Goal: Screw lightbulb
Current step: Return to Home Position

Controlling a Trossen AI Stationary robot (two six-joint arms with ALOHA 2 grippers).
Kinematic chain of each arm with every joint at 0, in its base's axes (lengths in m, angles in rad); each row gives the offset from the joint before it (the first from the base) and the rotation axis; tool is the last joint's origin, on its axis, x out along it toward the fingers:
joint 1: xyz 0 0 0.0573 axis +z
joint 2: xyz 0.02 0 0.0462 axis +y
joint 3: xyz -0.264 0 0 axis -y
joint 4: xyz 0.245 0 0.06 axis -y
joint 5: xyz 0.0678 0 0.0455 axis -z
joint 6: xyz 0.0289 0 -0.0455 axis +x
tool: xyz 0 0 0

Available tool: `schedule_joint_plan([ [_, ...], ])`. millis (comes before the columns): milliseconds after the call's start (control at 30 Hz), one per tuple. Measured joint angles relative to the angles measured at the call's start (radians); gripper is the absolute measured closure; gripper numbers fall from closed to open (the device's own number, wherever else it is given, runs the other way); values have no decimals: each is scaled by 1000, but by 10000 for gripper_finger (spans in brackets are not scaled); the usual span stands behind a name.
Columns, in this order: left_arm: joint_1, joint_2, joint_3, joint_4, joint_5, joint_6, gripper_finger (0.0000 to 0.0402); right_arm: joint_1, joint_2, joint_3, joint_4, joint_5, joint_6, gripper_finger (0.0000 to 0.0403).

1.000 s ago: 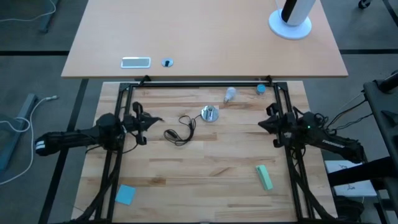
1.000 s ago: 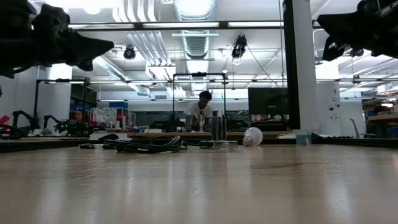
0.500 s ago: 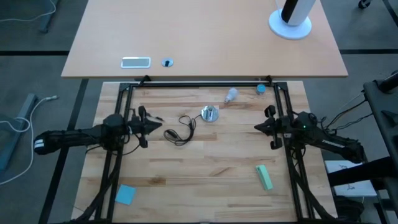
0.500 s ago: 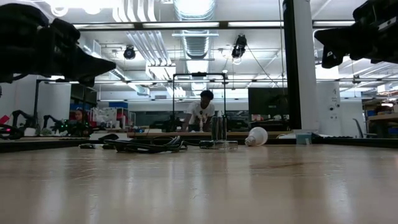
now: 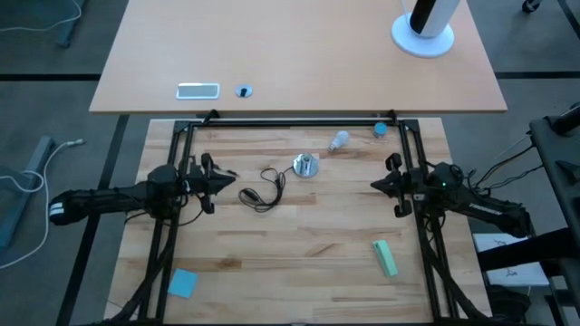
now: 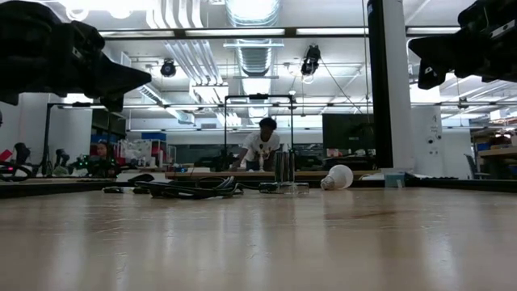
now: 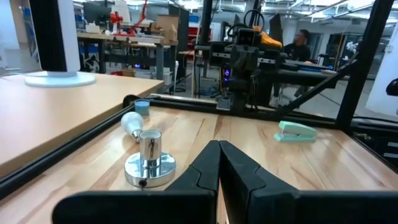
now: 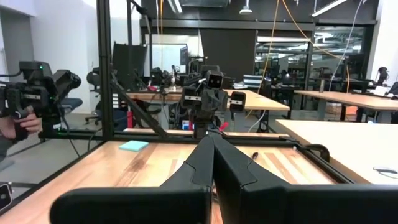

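Note:
The frosted white lightbulb (image 5: 338, 139) lies on its side on the wooden table near the far edge; it also shows in the low view (image 6: 338, 177) and the left wrist view (image 7: 132, 122). The round silver socket (image 5: 305, 166) stands upright on its base plate, and its black cord (image 5: 263, 187) coils toward the left. My left gripper (image 5: 234, 178) hovers shut left of the cord, pointing level at the socket (image 7: 149, 163). My right gripper (image 5: 373, 186) hovers shut to the right of the socket, above the table. Neither holds anything.
A small blue cap (image 5: 380, 129) sits at the far right, next to the black frame rail (image 5: 299, 124). A green oblong thing (image 5: 385, 257) lies near the right front and a blue pad (image 5: 182, 282) at the left front. A person stands in the room behind (image 6: 260, 145).
The lightbulb has rolled a little toward the table's right along the far edge. My left gripper has rolled about its own line and dipped slightly. My right gripper has tipped down a little. Both have stayed shut and in place.

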Motion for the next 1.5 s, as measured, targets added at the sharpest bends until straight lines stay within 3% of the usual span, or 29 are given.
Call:
schedule_joint_plan([
  [1500,0,226,2,0,-3,0,401,0,2,0,-8,1,0,403],
])
